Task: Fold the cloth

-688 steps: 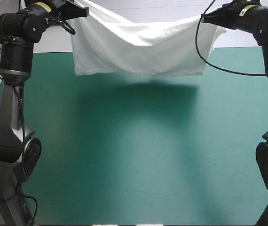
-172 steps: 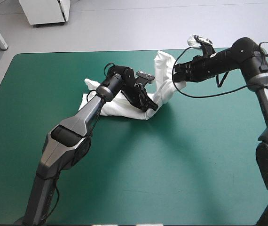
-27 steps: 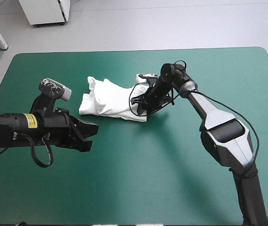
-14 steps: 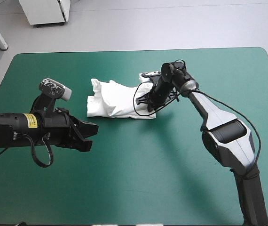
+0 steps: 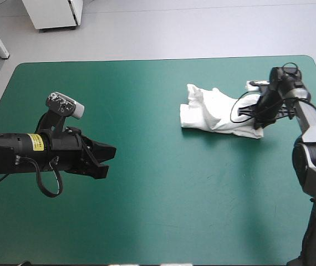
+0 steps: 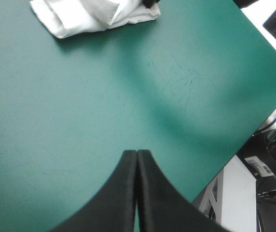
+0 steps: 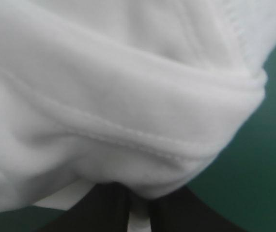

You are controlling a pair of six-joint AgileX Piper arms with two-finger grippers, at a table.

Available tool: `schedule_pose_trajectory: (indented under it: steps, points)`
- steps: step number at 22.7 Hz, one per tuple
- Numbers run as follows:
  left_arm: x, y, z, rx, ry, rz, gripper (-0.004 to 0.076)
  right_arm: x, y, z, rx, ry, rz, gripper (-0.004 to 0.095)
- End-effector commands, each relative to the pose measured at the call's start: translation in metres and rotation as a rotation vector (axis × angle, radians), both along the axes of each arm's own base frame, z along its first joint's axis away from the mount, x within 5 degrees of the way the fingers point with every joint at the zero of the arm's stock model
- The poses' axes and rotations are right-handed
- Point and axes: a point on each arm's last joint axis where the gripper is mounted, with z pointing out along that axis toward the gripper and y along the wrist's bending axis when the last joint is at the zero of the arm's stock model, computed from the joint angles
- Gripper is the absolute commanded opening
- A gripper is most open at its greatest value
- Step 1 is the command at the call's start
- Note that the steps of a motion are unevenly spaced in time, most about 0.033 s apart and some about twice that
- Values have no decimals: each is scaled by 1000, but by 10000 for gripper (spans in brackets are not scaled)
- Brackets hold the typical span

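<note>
T-shirt (image 5: 213, 112) lies as a folded, rumpled bundle on the teal-green cover (image 5: 163, 210), toward the table's right edge, nearer the far side than the near. R gripper (image 5: 259, 121) is at its right end, fingers all but closed w/ a fold of white cloth pinched between them. L gripper (image 5: 107, 159) is well apart, over the table's left half, fingers pressed together in a point, holding nothing.

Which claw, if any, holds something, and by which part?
The right claw grips the folded T-shirt by its end nearest the table's right edge. The left claw is shut, holding nothing.
</note>
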Motion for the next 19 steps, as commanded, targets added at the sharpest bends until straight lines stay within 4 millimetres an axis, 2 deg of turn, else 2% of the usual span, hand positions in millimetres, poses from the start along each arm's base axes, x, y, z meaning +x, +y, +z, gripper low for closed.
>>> schedule_pose_trajectory:
  steps: [1,3,8,12,19]
  points:
    - [-10,1,8,-28,-3,-32,-22,-19,-58,49,-67,-83,-96,-16]
    - [-10,1,8,-28,-3,-32,-22,-30,-96,55,-83,-89,-170,-16]
    - [-10,1,8,-27,-4,-31,-22,-43,-138,54,-105,-78,-255,-16]
    - [-11,1,8,-34,1,-34,-22,-56,-168,49,-177,-39,-304,-16]
    - [-11,1,8,-37,3,-35,-22,-69,-194,48,-128,-41,-418,-3]
